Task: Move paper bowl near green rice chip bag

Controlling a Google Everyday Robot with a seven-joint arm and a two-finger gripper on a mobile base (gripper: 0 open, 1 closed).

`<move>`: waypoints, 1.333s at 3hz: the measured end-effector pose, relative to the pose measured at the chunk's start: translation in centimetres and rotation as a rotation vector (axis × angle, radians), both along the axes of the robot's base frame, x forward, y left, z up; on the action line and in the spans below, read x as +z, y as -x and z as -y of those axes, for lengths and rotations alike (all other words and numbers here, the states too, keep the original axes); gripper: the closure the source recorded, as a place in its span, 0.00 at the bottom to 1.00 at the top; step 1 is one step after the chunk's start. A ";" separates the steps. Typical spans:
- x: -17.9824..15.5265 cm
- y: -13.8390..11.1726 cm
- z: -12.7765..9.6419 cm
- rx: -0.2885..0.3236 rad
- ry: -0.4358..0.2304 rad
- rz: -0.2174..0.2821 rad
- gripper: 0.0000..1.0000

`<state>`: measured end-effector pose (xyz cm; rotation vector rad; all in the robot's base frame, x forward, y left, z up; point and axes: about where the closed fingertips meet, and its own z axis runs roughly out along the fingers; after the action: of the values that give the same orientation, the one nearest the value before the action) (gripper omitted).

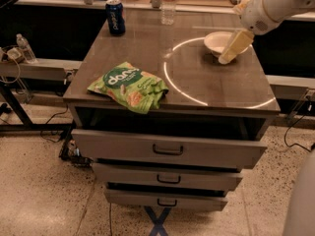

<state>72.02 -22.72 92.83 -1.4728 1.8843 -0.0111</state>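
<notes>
The paper bowl (pixel 216 41) is off-white and sits on the far right of the cabinet top, partly covered by my gripper. The green rice chip bag (pixel 129 86) lies flat at the front left edge of the top. My gripper (pixel 233 47) reaches in from the upper right on a white arm and hangs right over the bowl's right side, its pale yellow fingers pointing down and to the left.
A blue drink can (pixel 115 16) stands at the far left of the grey cabinet top (pixel 187 82). A clear water bottle (pixel 168 3) stands at the back middle. A bright ring of light lies on the top. Three drawers sit slightly open below.
</notes>
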 end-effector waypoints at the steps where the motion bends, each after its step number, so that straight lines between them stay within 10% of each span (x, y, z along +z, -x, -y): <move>1: -3.0 -2.7 -0.2 -0.036 -0.017 -0.038 0.00; 3: -6.7 -5.1 0.4 -0.116 -0.016 -0.125 0.15; 4: -8.4 -5.1 1.4 -0.150 -0.009 -0.175 0.46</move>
<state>77.13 -24.13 84.41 -1.3599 2.1297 0.0569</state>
